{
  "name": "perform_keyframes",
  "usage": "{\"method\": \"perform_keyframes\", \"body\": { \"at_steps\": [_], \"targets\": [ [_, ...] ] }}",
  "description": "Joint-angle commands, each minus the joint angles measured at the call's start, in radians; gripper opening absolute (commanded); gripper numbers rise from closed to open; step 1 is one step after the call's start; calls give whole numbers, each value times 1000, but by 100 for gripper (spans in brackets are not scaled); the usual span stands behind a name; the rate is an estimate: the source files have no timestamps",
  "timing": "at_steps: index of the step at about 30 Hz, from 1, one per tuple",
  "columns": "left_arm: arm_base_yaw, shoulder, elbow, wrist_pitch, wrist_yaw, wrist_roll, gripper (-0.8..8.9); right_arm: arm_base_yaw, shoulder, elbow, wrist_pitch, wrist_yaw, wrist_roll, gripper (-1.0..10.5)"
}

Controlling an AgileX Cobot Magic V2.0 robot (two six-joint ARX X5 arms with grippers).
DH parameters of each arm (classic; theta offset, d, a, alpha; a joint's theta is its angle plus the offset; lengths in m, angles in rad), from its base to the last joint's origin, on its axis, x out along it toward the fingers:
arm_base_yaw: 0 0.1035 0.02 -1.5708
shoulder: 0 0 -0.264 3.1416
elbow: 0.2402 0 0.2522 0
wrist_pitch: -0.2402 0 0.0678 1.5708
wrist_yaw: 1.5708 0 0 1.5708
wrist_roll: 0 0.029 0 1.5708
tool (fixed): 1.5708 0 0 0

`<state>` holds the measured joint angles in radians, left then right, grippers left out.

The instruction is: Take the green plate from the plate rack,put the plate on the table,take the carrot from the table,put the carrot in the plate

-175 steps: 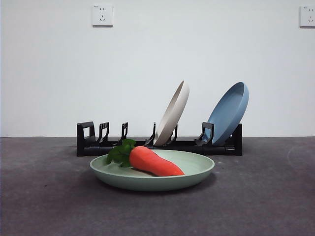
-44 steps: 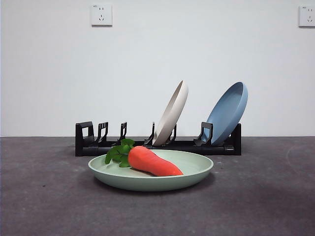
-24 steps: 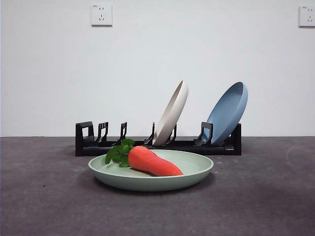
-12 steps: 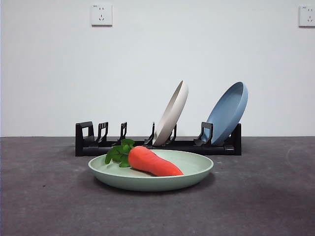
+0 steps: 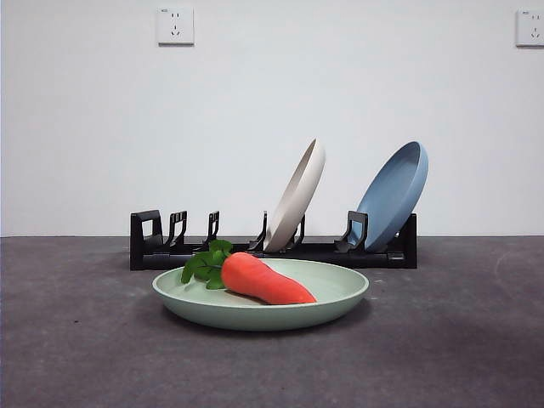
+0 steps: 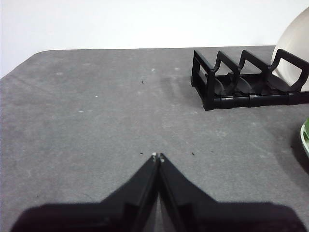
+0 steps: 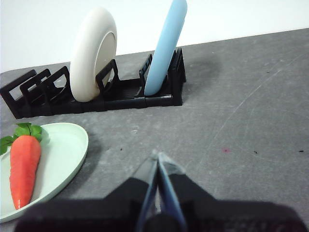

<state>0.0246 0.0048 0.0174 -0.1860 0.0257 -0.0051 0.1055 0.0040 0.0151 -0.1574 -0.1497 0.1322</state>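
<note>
**Carrot in the green plate; both my claws closed and empty**

Nearest in the front view: bare table [image 5: 459,357], dark grey and mottled. On it, lying flat, sits the green plate [image 5: 340,293]. The carrot [image 5: 265,280] lies inside the plate, leaves toward the rack end on the left, tapered tip pointing right. It rests on the plate's floor, within the rim.

Just behind the plate: the plate rack [image 5: 153,242], long and black, standing on the table. Its left slots hold nothing. A cream-white plate [image 5: 297,200] leans in a middle slot, tilted to the right. A blue plate [image 5: 395,194] leans the same way at the right end. Farthest back: a white wall with two sockets [image 5: 175,25] high up.

My left gripper [image 6: 158,156]: jaws pressed together, tips meeting, nothing between them. It hangs over open table, well apart from the rack's empty end [image 6: 212,79]. A sliver of the green plate's rim [image 6: 305,137] shows at the frame edge.

My right gripper [image 7: 158,155]: jaws likewise together, holding nothing. It hangs over bare table beside the green plate [image 7: 72,150], not touching it. The carrot [image 7: 23,166] lies lengthwise in the plate, leaves toward the rack [image 7: 120,92].
</note>
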Motion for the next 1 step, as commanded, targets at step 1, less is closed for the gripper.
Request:
{"method": "perform_keyframes", "body": {
  "at_steps": [1],
  "targets": [
    [3,-3,-13,2,2,-7,-4,0,-3,-10,-11,-1,9,1]
  ]
}}
